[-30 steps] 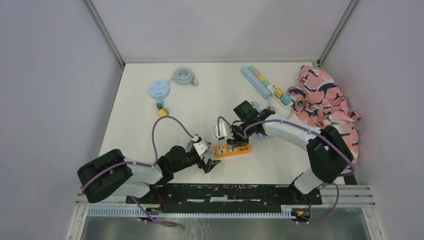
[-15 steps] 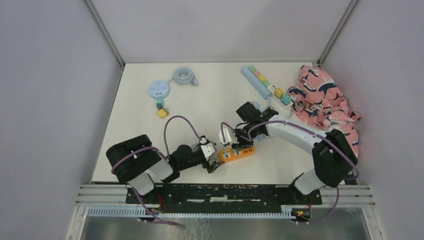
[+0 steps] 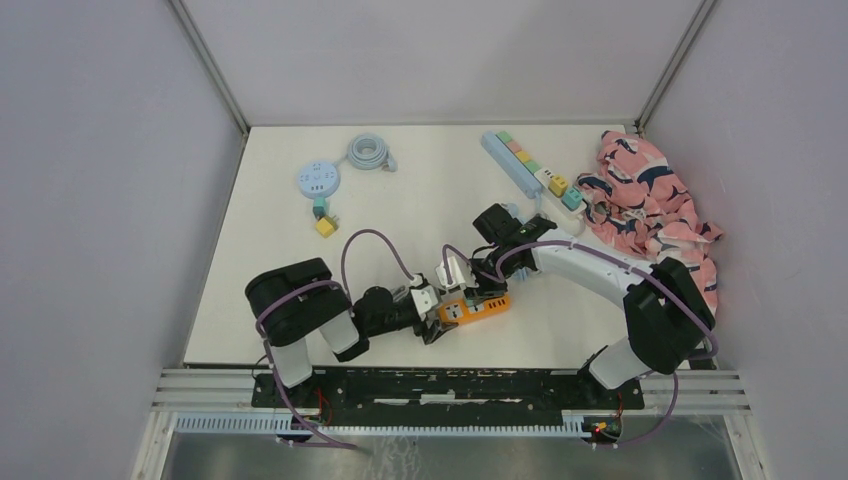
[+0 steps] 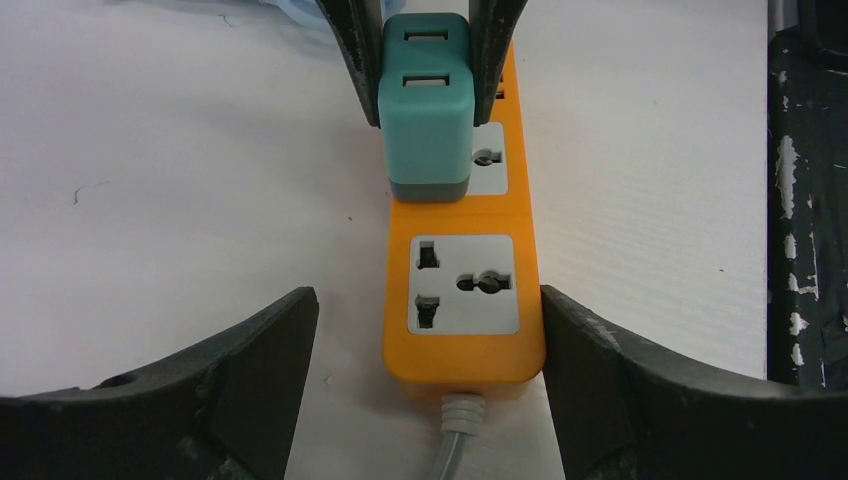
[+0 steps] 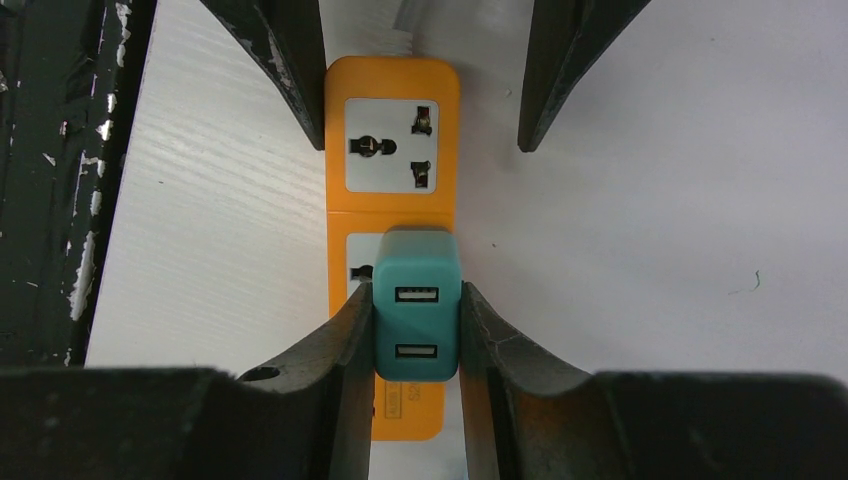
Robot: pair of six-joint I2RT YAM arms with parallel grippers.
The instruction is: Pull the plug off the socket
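Right hand (image 5: pixel 415 312) pinching teal plug (image 4: pixel 425 130), seated upright in orange socket strip (image 4: pixel 465 215) — left hand (image 4: pixel 428 335) spread, straddling the strip's cord end.

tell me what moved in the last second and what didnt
The left arm swung right along the near edge, bringing the open left claw from beside the orange plastic power strip to straddle its cord end. The strip itself seems to have slid slightly right early on. Unchanged: the right claw stays shut on the teal square USB plug, which is still seated in its socket.
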